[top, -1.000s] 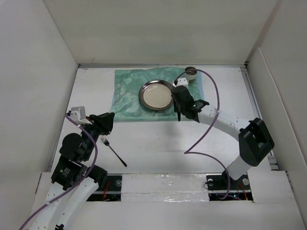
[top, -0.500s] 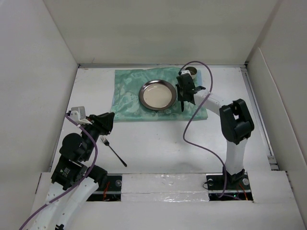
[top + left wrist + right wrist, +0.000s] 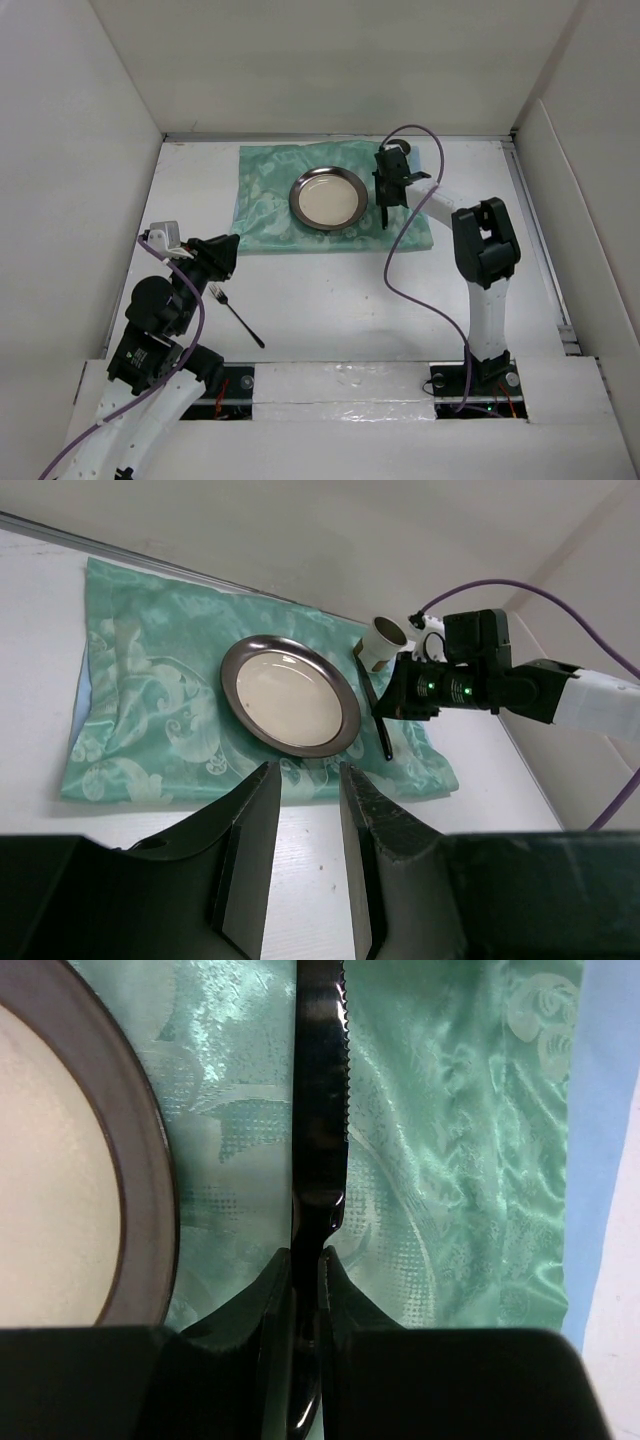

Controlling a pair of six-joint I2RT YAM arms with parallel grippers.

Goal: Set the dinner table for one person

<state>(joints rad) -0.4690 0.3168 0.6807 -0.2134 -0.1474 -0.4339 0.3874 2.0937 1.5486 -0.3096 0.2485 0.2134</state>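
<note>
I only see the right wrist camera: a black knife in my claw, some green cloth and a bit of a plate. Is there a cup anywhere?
Observer: Yes. A small cup stands at the far right corner of the mat, past the plate and just beyond the right claw that holds your knife.
Operator: Where's the fork?
Observer: The fork lies on the bare table, off the mat, close to the left arm.
Operator: Is the other claw holding it?
Observer: No. The left claw is open and empty, and it points toward the mat.
</note>
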